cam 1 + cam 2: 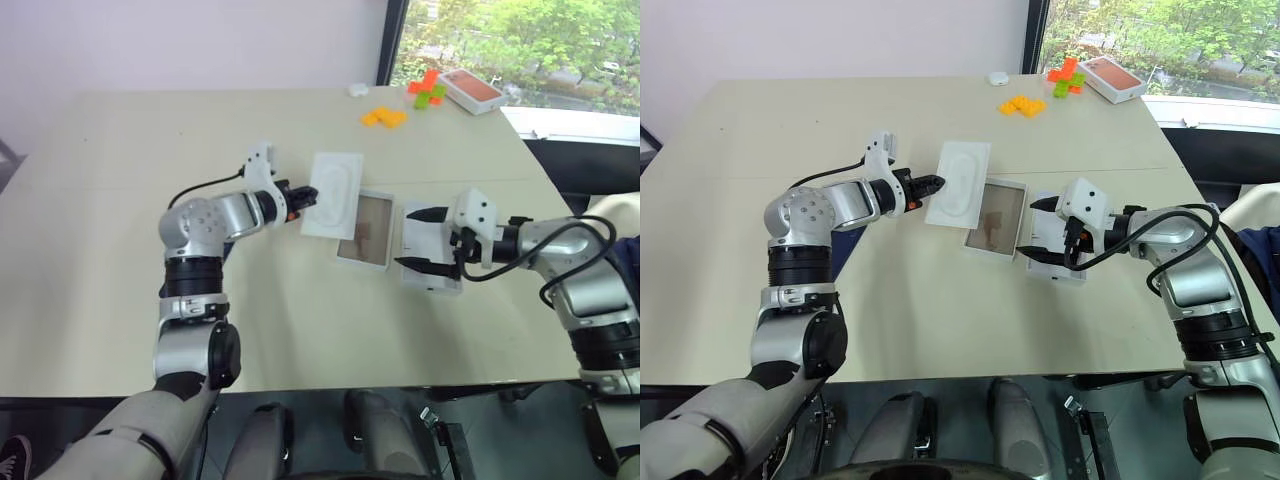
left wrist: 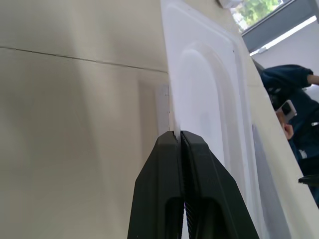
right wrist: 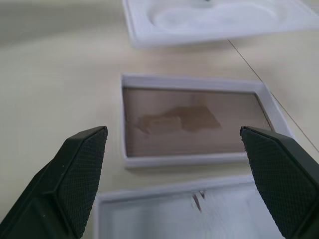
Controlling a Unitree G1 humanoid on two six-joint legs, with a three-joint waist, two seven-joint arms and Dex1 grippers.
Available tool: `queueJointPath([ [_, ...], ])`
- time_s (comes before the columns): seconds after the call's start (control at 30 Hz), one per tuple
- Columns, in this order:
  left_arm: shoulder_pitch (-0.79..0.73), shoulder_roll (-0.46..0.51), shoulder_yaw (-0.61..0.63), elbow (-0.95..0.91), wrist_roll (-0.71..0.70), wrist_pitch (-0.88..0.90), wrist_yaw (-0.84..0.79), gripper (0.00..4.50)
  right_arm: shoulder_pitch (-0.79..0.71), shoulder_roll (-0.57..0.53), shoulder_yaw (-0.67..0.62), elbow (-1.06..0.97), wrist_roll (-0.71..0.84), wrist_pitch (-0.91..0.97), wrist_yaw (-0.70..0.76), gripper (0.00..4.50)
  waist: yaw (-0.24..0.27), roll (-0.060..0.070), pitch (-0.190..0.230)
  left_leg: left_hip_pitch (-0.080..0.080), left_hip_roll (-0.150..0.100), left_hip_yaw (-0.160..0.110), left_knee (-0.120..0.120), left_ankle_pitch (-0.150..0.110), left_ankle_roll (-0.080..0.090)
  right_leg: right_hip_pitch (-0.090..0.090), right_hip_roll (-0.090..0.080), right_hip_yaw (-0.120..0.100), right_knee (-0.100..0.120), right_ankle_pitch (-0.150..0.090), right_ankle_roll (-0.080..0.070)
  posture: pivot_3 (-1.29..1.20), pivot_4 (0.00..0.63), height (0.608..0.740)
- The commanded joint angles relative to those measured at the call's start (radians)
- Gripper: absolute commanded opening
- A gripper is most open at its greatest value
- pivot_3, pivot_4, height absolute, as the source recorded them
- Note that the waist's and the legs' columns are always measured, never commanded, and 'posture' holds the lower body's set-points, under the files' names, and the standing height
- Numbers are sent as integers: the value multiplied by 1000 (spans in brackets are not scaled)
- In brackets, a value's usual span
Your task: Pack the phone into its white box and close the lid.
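White box (image 3: pixel 192 122) just beyond open right gripper (image 3: pixel 174 174), lid (image 3: pixel 199 214) beneath.

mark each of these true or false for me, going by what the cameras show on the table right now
1. The left gripper has its jaws shut on the flat white insert. True.
2. The right gripper has its jaws closed. False: they stand wide open over the lid.
3. The white box holds the phone. False: its brownish panel is bare.
4. The white box lies between the insert and the lid. True.
5. The orange-topped box sits at the table's near edge. False: it is at the far corner.
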Motion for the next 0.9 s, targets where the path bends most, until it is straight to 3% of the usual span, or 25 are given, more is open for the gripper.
queueJointPath([
  [0.03, 20, 50, 22, -63, -22, 16, -24, 44, -6, 33, 12, -99, 15, 72, -38, 4500, -3, 0, 0, 0, 1, 0, -1, 0, 0, 0, 0, 0, 0, 0, 0, 0, 150, 740],
  [0.27, 60, 143, 77, -129, -48, 66, -27, 44, -86, 167, 128, -118, -42, 202, -136, 4500, 3, 0, 0, 0, 1, -1, -2, 2, -3, -1, -1, 0, 0, 0, 0, 0, 150, 740],
  [0.5, 90, 158, 81, -174, -43, 74, -13, 44, -139, 198, 241, -44, -141, 270, -161, 4500, 7, 0, 0, -1, -2, -2, -2, 2, -4, -1, -4, -1, 0, 0, 0, 0, 150, 740],
  [0.6, 100, 154, 86, -195, -46, 79, -6, 0, -151, 197, 252, -4, -167, 283, -169, 3177, 6, 0, 0, -1, -3, -2, -2, 2, -4, -1, -6, -1, 0, 0, 0, 0, 150, 740],
  [0.8, 102, 152, 92, -205, -40, 79, 1, 0, -148, 190, 272, 11, -204, 235, -141, 42, 2, 0, 0, -1, -3, -2, -2, 2, -4, -1, -6, -2, 0, 0, 0, 0, 150, 740],
  [0.9, 95, 156, 92, -191, -37, 73, -4, 0, -131, 185, 262, -35, -169, 202, -88, 11, 2, 0, 0, 0, -2, -2, -3, 2, -4, -1, -5, -2, 0, 0, 0, 0, 150, 740],
])
